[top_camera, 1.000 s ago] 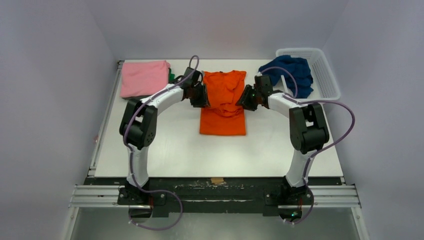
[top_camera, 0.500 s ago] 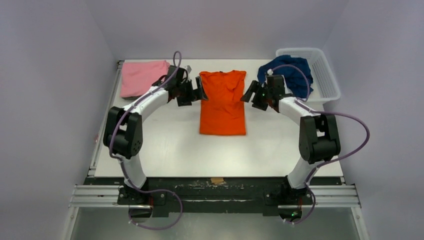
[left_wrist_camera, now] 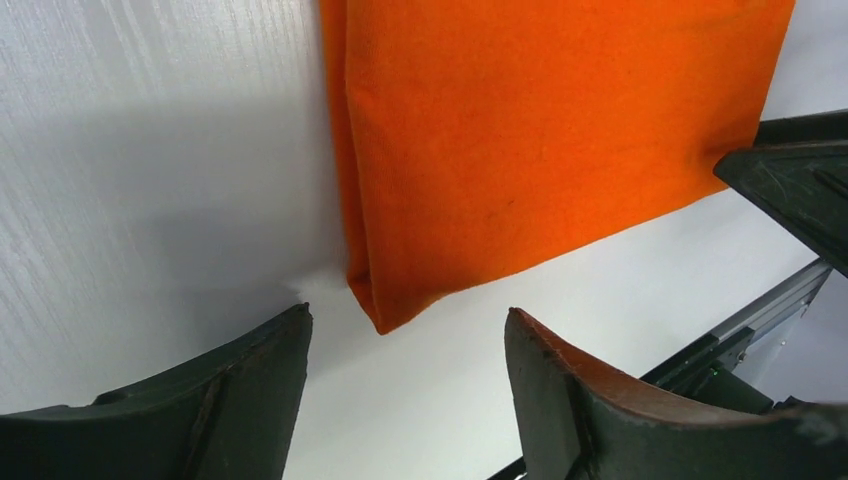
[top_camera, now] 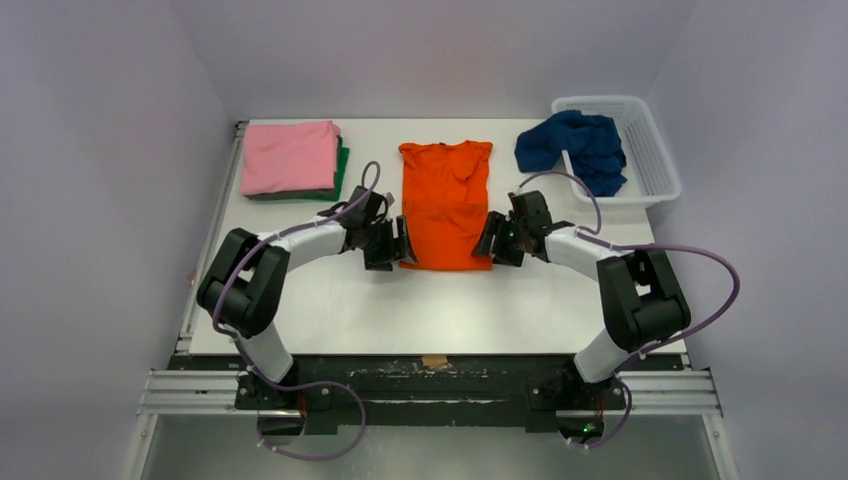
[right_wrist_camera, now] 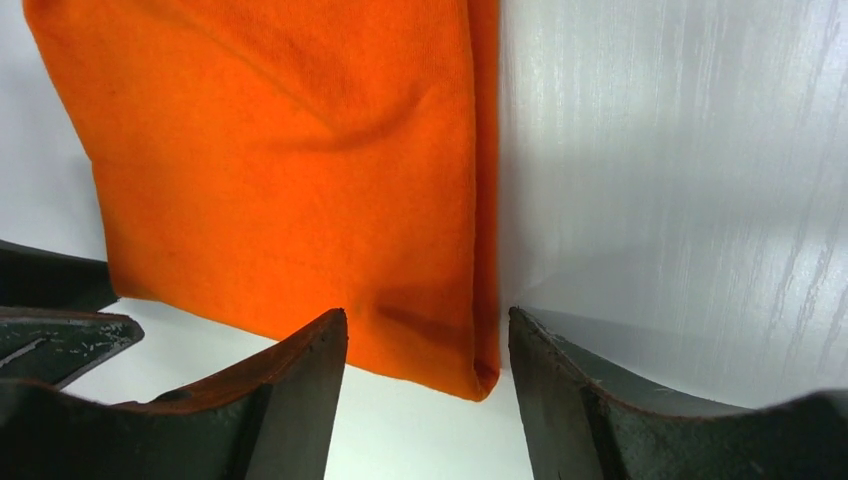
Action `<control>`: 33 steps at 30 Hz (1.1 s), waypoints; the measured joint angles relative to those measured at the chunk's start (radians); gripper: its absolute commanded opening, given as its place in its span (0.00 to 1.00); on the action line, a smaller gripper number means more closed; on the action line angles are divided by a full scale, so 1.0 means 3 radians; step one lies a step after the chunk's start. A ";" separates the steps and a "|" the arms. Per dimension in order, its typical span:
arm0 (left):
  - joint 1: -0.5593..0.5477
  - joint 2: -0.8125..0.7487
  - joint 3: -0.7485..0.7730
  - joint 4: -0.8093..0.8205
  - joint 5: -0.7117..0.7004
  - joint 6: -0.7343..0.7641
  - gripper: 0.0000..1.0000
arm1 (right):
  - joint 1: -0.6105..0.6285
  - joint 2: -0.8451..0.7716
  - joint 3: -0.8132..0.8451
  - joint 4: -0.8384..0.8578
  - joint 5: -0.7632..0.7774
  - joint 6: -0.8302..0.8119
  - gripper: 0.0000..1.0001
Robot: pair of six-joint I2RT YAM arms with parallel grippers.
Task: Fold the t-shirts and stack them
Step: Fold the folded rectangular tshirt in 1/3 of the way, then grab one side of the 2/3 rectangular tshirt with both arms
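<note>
white table (top_camera: 330, 300) | orange t-shirt (top_camera: 445, 205) centre | green t-shirt (top_camera: 343, 168) far-left | basket (top_camera: 657, 152) far-right

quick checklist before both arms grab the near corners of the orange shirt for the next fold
1. left gripper open: ok, jaws apart, the near left corner of the orange t-shirt lined up between them in its wrist view.
2. right gripper open: ok, jaws apart, the near right corner lined up between them.
3. Sides folded in: ok, the shirt lies as a narrow strip with doubled edges.
4. Fingers low enough to catch every layer: cannot tell.
5. Stack ready: ok, the pink t-shirt lies folded on the dark green t-shirt.
</note>
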 measured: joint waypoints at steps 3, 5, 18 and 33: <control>-0.0004 0.0056 0.0004 0.0048 -0.0008 -0.0033 0.55 | 0.0028 -0.0061 -0.0047 -0.0039 0.0075 0.0010 0.56; -0.0006 0.0079 0.0005 0.0065 -0.0029 -0.0031 0.45 | 0.0032 -0.0111 -0.0092 -0.0061 0.0118 0.0022 0.55; -0.0052 0.0270 0.0111 0.0094 -0.0172 -0.0027 0.00 | 0.0048 -0.0197 -0.0224 -0.0121 0.0158 0.0056 0.19; -0.0271 -0.0271 -0.0437 0.0168 -0.0304 -0.0084 0.00 | 0.0121 -0.0635 -0.0687 0.0036 -0.0117 0.0057 0.00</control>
